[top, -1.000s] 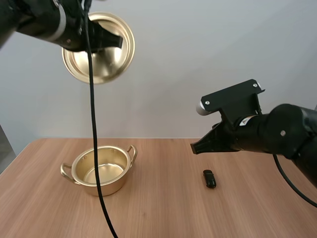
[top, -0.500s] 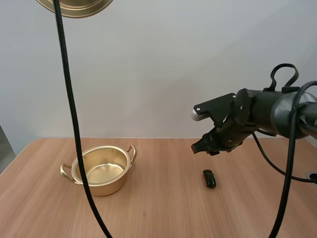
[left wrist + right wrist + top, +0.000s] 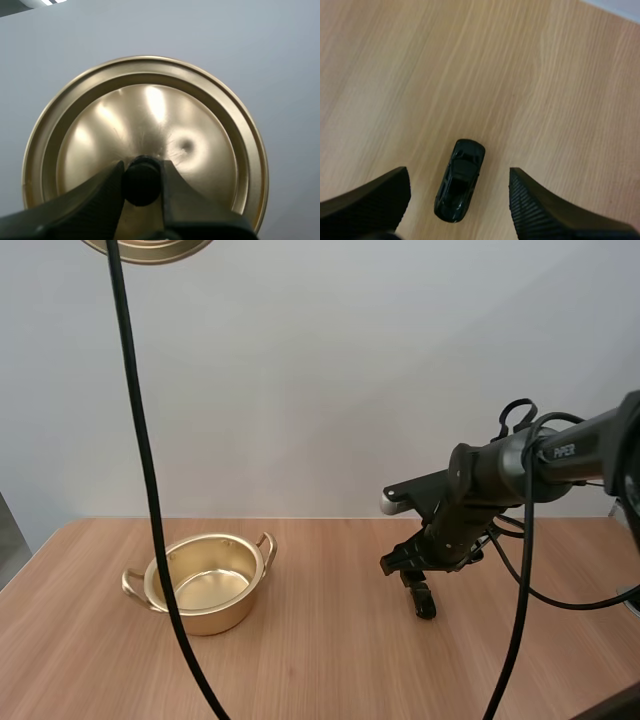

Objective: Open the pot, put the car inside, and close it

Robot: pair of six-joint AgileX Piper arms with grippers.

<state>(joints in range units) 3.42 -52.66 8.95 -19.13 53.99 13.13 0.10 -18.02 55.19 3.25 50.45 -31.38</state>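
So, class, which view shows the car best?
Right wrist view: the car lies whole between the open jaws. The high view shows it small, below those jaws. The left wrist view faces the lid.

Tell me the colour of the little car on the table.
Glossy black. The car shows best in the right wrist view, on the wooden table.

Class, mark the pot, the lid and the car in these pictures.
pot [image 3: 225,618], high view, its front outer wall.
lid [image 3: 165,115], left wrist view, its shiny gold face.
car [image 3: 460,181], right wrist view, its roof.
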